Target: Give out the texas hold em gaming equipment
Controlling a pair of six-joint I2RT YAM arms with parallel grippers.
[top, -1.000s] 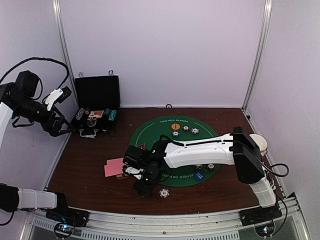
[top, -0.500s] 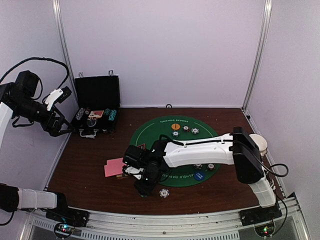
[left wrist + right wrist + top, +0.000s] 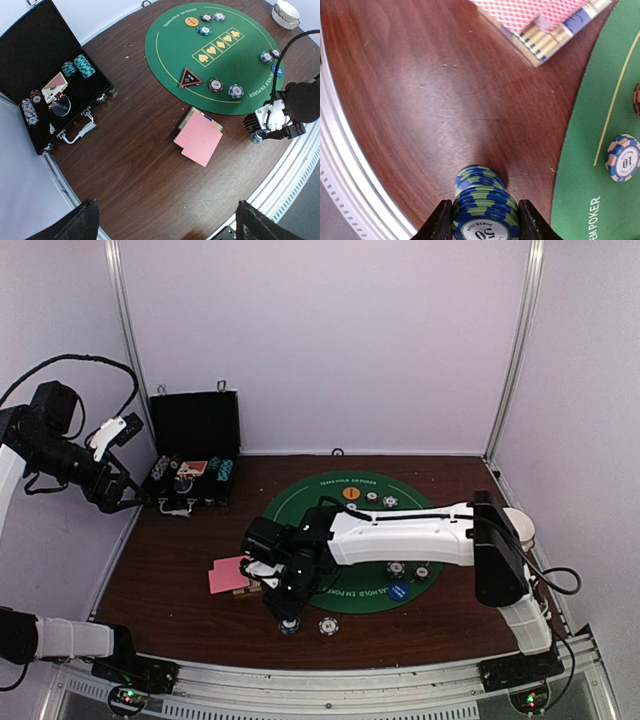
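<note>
**Top view.** White walls [image 3: 330,340] enclose a brown counter [image 3: 170,590] bearing a round green mat [image 3: 300,502]. The right arm [image 3: 400,535] is stretched leftward across the mat. The right tool [image 3: 288,608] is pointed down just off the mat's near-left edge and is closed on chips lifted off a stack [image 3: 289,625] that stays on the wood. A single chip [image 3: 328,625] lies just beside the stack. Pink cards [image 3: 228,575] lie left of the tool. An orange disc [image 3: 351,493] and the far chips [image 3: 390,503] are seen at the mat's far side, and a blue disc [image 3: 399,591] at its near side. An open black case [image 3: 193,430] stands at the far left corner, with the left arm [image 3: 60,455] raised beside it.

**Left wrist view.** The left tool [image 3: 170,222] is held high over the counter. Its fingers [image 3: 82,222] are spread wide, with nothing between them. The cards are seen lying partly over a card box [image 3: 212,121] on bare wood near the mat. A triangular marker [image 3: 190,78] lies on the mat at the edge nearest the cards, with the near chips [image 3: 215,85] beside it. A white bowl [image 3: 286,12] stands beyond the mat.

**Right wrist view.** The blue-green chip stack is gripped on both sides by the right tool's fingers, the jaws being closed to the stack's width. The top chip is marked 50. The stack is placed over bare wood, close to the mat's edge. A 10 chip [image 3: 622,157] lies on the mat.
</note>
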